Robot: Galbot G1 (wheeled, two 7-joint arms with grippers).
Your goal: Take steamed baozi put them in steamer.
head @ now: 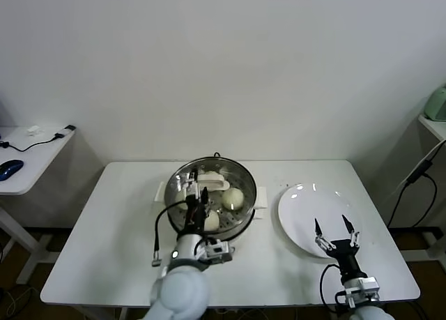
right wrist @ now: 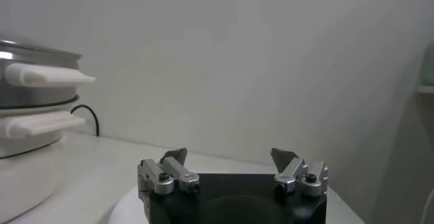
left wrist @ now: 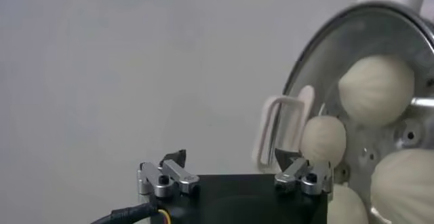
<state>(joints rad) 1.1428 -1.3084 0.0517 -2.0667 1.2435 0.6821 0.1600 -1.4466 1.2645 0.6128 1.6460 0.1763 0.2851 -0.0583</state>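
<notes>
Hovering over the lid of the steamer [head: 214, 194], left gripper [head: 198, 203] with fingers spread wide and nothing between them. Waiting at near right over the white plate [head: 300, 215], right gripper [head: 335, 228], fingers equally wide and empty. Resting on the perforated tray, four steamed baozi [left wrist: 375, 88]; plate bare, so loading looks finished. Next, probably, lifting the left arm straight up clear of the lid. No brand or writing readable anywhere.

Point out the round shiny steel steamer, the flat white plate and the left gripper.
round shiny steel steamer [head: 245, 184], head view, right inner wall.
flat white plate [head: 300, 205], head view, bare left part.
left gripper [head: 197, 192], head view, midway between fingertips.
</notes>
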